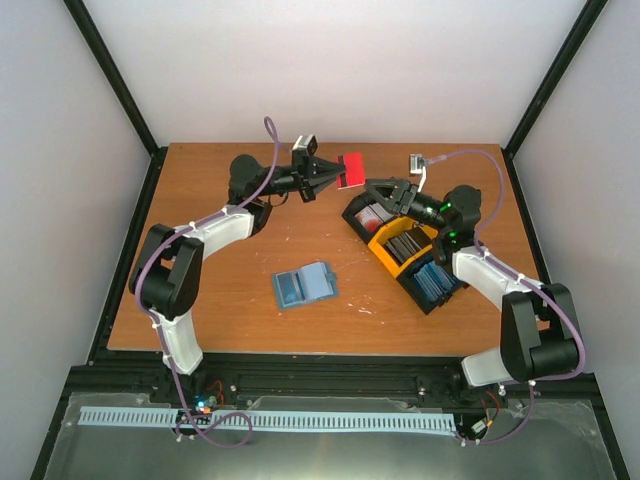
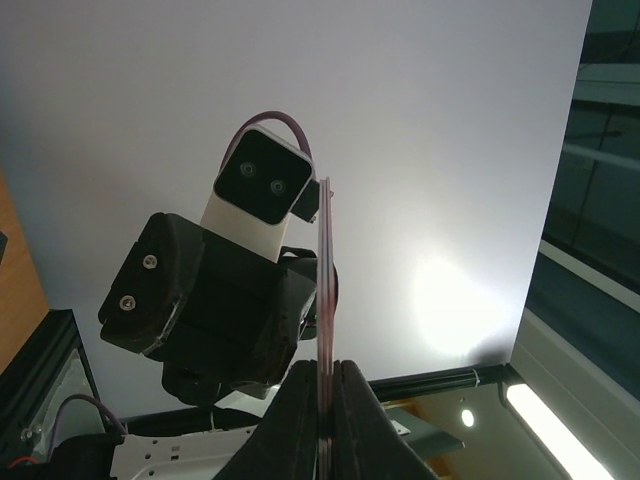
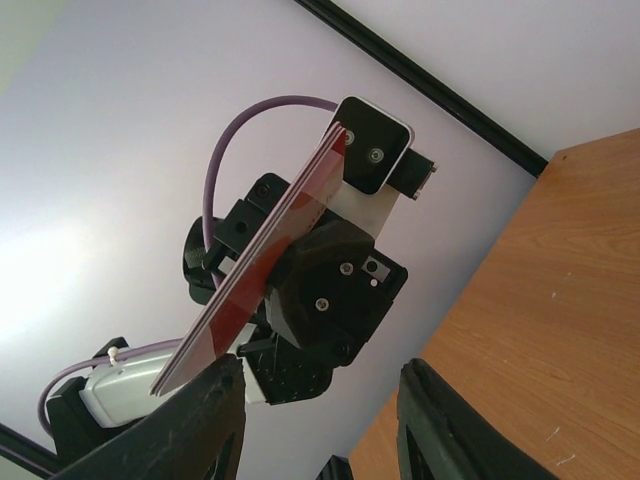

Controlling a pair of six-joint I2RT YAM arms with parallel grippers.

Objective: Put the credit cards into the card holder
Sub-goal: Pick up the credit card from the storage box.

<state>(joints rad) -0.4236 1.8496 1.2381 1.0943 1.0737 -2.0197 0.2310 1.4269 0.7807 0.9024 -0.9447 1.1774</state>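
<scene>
Red credit cards, a thin stack, are held above the far part of the table with my left gripper shut on them. In the left wrist view the cards run edge-on up from between the closed fingers of that gripper. My right gripper faces it from the right, open with nothing between its fingers. In the right wrist view the cards slant close above this gripper's left finger. The blue-grey card holder lies open on the table, nearer the front.
A black-and-yellow three-compartment tray with more cards inside sits under and beside the right arm. The wooden table ends at black frame rails, with white walls on three sides.
</scene>
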